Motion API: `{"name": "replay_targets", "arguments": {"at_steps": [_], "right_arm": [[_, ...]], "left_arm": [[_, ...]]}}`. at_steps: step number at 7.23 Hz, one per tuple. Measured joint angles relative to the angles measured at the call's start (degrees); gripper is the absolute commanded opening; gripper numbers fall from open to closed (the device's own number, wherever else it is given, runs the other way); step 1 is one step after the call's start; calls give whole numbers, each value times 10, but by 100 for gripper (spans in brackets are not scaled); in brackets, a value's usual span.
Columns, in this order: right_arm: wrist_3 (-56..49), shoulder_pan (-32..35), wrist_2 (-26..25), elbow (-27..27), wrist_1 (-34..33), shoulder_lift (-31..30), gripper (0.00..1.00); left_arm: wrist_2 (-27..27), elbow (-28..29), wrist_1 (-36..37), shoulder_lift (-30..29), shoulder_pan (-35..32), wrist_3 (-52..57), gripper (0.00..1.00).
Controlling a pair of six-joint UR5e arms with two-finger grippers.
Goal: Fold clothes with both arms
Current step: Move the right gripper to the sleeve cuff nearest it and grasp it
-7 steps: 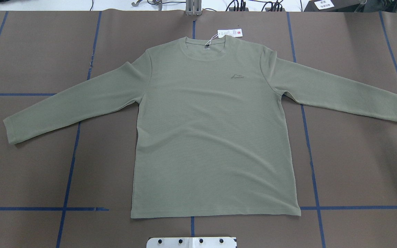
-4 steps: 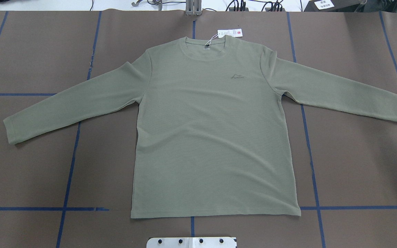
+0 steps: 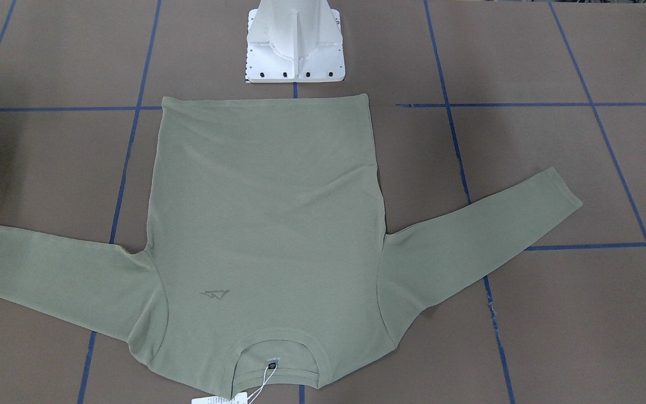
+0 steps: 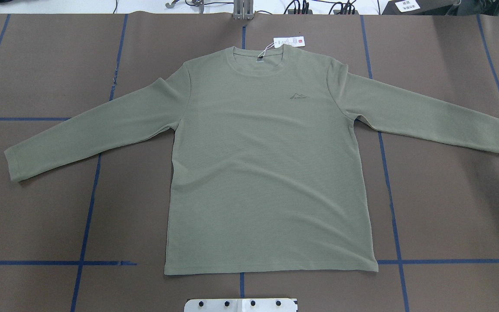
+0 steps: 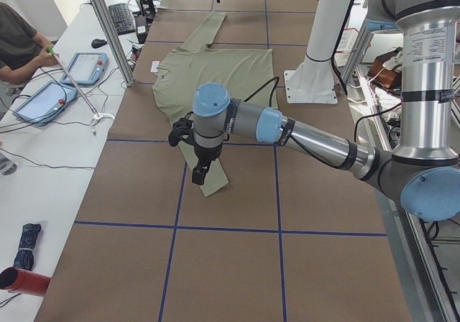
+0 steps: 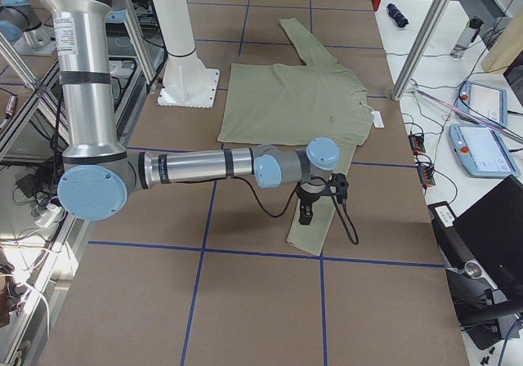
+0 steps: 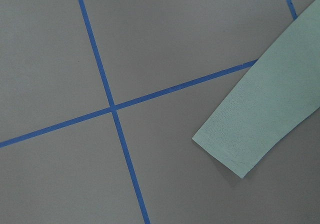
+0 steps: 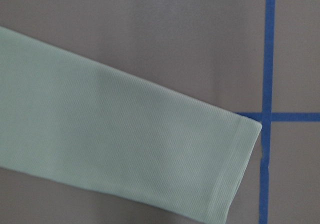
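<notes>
One shirt [image 4: 267, 173], one hang tag [image 4: 289, 41], two arms [image 6: 196, 166].

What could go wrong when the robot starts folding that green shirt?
Right cuff and left cuff lie flat on the table, so the right gripper or left gripper might pinch only one layer, or miss. The hang tag on its string could snag or get folded inside the shirt.

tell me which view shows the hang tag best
Overhead exterior: the hang tag lies whole beside the collar of the shirt, red mark visible. Front-facing cuts it off at the bottom edge; the side views show only a white speck; the wrist views miss it.
</notes>
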Motion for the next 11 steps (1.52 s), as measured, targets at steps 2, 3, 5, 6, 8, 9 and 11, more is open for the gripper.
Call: {"name": "replay_targets", "arguments": {"at_steps": [2,3,5,6,8,9,11], "right_arm": [[44,-1,0,-105,94,32,94],[66,-2,0,-140,115,47,91],[107,-4,-2,-185,132,70,78],[122,-8,-5,-195,134,77,78],[131,-15,-8,-218,136,86,77],[132,-18,-8,-230,136,89,77],[132,-20,-8,-239,136,90,73]], "left_arm": [[-1,-3,0,0,0,-1,100],[-1,-3,0,-1,0,-1,100],[-3,-4,0,-1,0,-1,100],[-3,-4,0,-1,0,-1,100],[-4,-4,0,0,0,-1,100],[-4,-4,0,0,0,-1,100],[-4,-4,0,-1,0,-1,100]]}}
